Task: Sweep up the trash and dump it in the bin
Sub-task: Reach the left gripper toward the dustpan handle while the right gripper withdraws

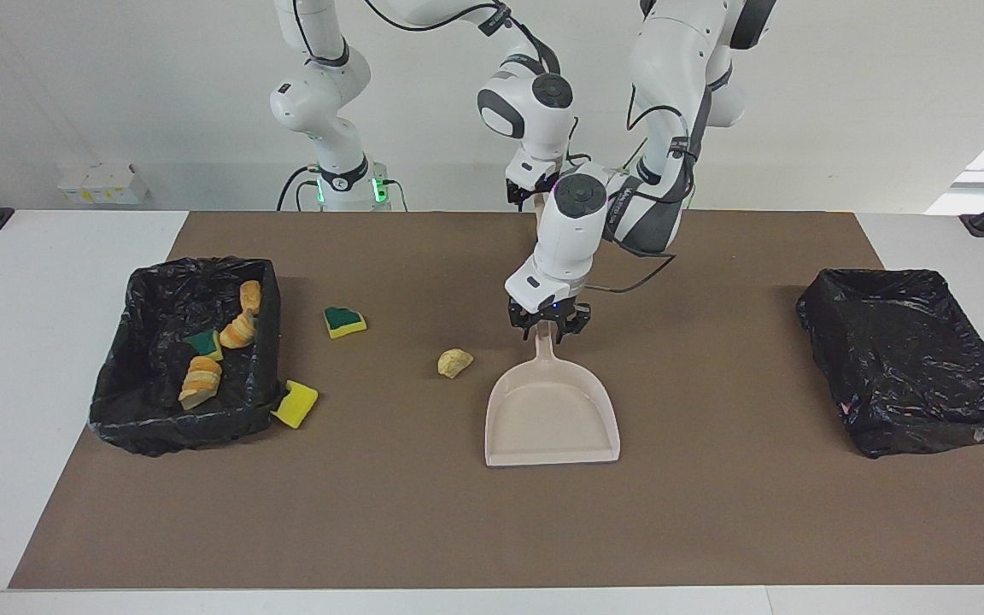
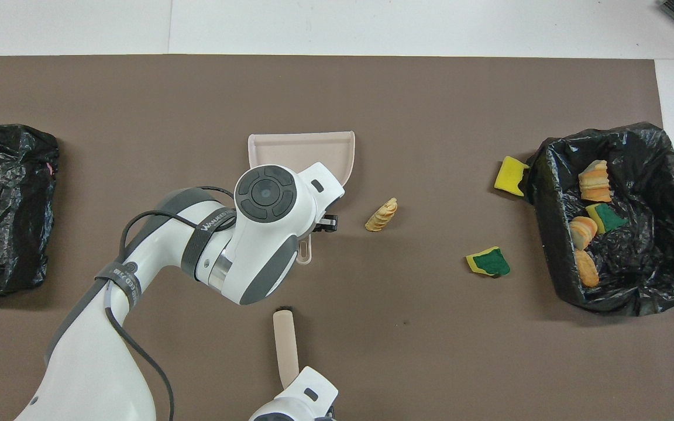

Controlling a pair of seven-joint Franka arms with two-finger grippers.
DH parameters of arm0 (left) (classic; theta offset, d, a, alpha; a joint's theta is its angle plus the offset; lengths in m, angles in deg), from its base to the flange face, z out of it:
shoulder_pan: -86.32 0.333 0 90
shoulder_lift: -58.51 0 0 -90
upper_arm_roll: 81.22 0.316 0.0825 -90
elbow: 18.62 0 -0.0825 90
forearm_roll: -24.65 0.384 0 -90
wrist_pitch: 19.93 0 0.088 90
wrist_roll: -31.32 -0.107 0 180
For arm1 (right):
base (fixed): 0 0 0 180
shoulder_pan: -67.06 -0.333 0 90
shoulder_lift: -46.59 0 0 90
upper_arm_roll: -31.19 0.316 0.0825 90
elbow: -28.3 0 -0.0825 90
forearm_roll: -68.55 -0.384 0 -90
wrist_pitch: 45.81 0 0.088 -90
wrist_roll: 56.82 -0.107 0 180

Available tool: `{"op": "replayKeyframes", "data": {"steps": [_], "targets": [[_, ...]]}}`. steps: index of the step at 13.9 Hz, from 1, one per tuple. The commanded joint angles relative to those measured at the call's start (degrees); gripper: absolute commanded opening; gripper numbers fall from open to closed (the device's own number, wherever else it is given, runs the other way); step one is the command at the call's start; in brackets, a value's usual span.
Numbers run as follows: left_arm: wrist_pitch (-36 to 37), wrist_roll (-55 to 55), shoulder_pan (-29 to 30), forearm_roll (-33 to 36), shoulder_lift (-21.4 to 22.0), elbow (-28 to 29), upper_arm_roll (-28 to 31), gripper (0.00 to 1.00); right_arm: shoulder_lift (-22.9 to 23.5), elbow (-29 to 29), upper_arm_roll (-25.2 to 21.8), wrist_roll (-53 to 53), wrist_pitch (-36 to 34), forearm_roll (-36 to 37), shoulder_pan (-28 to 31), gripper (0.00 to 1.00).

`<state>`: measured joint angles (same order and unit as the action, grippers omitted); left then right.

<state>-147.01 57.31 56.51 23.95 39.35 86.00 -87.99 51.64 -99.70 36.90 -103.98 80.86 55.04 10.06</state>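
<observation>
The beige dustpan [image 1: 552, 418] lies flat mid-table, its handle [image 2: 306, 252] pointing toward the robots. My left gripper [image 1: 547, 329] is down at that handle, astride it. A beige brush handle [image 2: 285, 342] lies nearer the robots, and my right gripper [image 1: 535, 195] is at its near end, mostly hidden by the left arm. Trash on the mat: a pale beige chunk [image 1: 455, 362] beside the dustpan, a green-backed sponge piece [image 1: 344, 321] and a yellow sponge piece [image 1: 296, 403] leaning on the bin [image 1: 176, 431]. That black-lined bin holds several scraps.
A second black-lined bin [image 1: 910, 359] stands at the left arm's end of the table. The brown mat [image 1: 714, 530] covers most of the table.
</observation>
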Motion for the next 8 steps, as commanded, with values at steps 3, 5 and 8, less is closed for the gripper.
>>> {"op": "replayKeyframes", "data": {"steps": [3,5,8], "targets": [[-0.2,-0.1,-0.9,3.0,0.4,0.1,1.1,0.19,0.3,0.0,-0.1,0.8,0.8,-0.7,0.0,0.62],[0.4,-0.9,-0.8,9.2,0.8,0.1,1.1,0.14,0.3,0.3,-0.1,0.8,0.6,-0.6,0.0,0.56],[6.6,-10.3,1.4,11.5,2.9,-1.6,1.3,0.06,0.5,1.8,-0.1,0.7,-1.6,-0.5,0.2,0.56]]}}
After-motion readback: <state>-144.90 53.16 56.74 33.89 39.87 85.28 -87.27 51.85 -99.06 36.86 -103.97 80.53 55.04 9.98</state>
